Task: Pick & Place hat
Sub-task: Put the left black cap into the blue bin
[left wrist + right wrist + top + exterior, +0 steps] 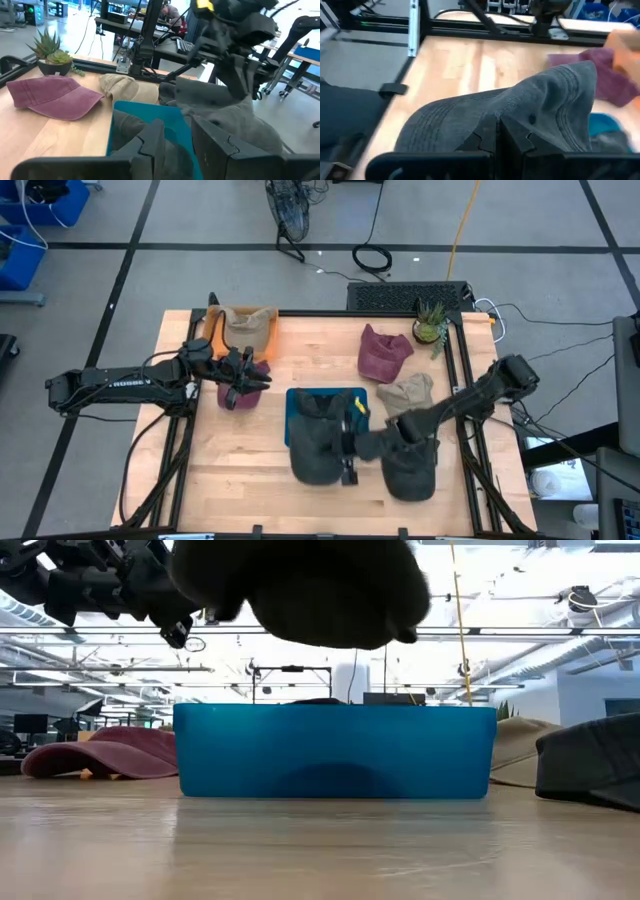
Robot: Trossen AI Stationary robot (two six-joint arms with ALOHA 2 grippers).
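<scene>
Your table (pixel 240 470) has a blue bin (pixel 300 405) mid-front. The dark grey hat (pixel 318 445) hangs over the bin's front edge, pinched tight in your right gripper (pixel 349 446). Your left gripper (pixel 245 380) sits over a maroon hat (pixel 238 396), can't tell its fingers.

a small potted succulent (pixel 431 323) is seen at the far right edge of the wooden tabletop (pixel 245 470); a black keyboard (pixel 408 296) lies just beyond it.
</scene>
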